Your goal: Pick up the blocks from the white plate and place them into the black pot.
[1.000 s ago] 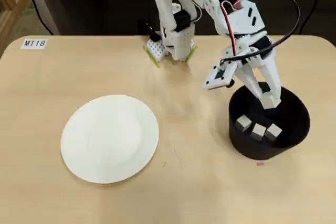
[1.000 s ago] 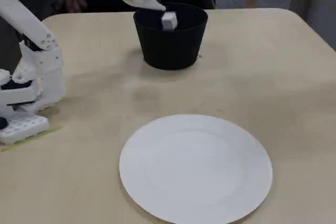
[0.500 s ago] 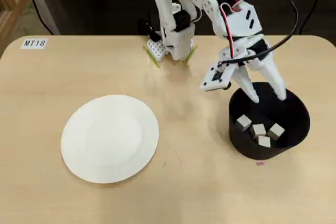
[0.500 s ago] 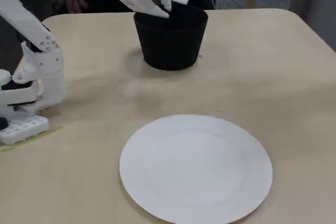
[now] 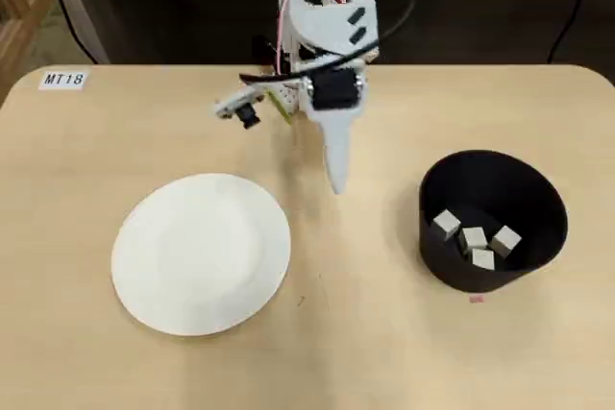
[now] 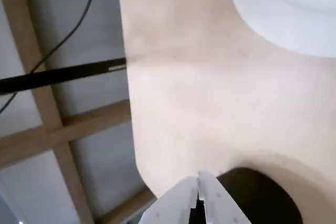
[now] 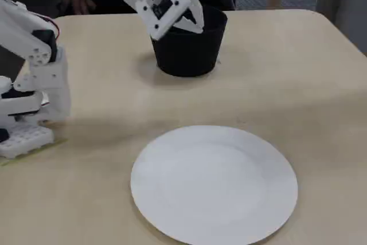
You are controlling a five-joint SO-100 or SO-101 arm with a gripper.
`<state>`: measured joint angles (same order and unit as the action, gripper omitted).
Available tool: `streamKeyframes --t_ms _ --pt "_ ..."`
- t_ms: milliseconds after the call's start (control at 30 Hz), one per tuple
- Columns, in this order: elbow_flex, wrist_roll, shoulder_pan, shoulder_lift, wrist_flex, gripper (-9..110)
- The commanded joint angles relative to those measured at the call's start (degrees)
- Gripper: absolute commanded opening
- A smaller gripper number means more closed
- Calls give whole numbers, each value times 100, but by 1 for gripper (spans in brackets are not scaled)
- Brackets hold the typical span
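Now we see four blocks (image 5: 473,238) at the bottom of the pot (image 5: 538,201), lying close together, some of them touching. The plate (image 5: 201,253) is bare in the overhead view and in the fixed view (image 7: 213,184); it lies well apart from the pot, on the left in the overhead view. We judge that the task is finished, because no block is on the plate and none is on the table (image 5: 384,352).

Our gripper (image 5: 336,183) hangs above the table between the plate and the pot, nearer to the arm base (image 5: 288,93) than either of them. In the wrist view its fingertips (image 6: 185,193) are pressed together and nothing is between them, so the fingers are clenched and empty. We think it stands here, away from the pot, because there is nothing more to carry, and closed fingers are a natural resting posture.
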<state>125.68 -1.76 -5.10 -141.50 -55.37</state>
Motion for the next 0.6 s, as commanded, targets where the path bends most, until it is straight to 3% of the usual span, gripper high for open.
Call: streamKeyframes --t_ms 0,467,567 --pt "677 70 53 -861 -88 -2" --pt "3331 149 -26 -4403 -1433 -2" --pt "3516 88 -158 -4482 -1521 -2"
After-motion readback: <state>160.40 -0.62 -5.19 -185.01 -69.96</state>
